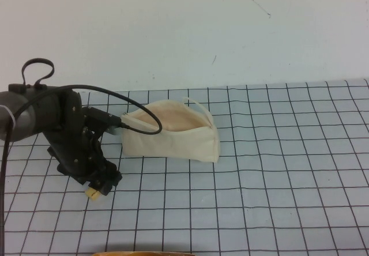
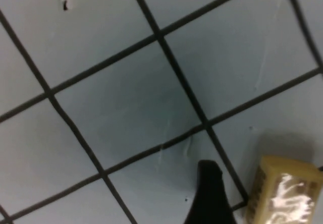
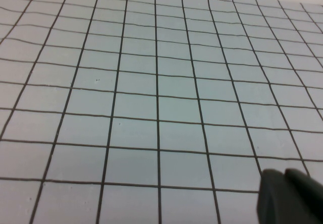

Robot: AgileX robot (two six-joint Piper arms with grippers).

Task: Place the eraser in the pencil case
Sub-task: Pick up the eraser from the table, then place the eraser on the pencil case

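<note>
The eraser (image 1: 92, 194) is a tiny tan block with dark print, lying on the grid cloth at the front left. My left gripper (image 1: 98, 185) points down over it with its jaws open. In the left wrist view the eraser (image 2: 285, 191) sits beside one black finger (image 2: 209, 196), with a strip of cloth between them; the other finger is out of frame. The pencil case (image 1: 173, 135), a cream pouch with its pinkish lining showing, lies open behind and to the right of this gripper. My right gripper (image 3: 285, 181) is shut and empty above bare cloth, and is out of the high view.
The grid cloth (image 1: 277, 175) covers the table up to a plain white wall. The left arm's black cable (image 1: 135, 109) loops across the near end of the pouch. A tan curved edge (image 1: 138, 253) shows at the bottom of the high view.
</note>
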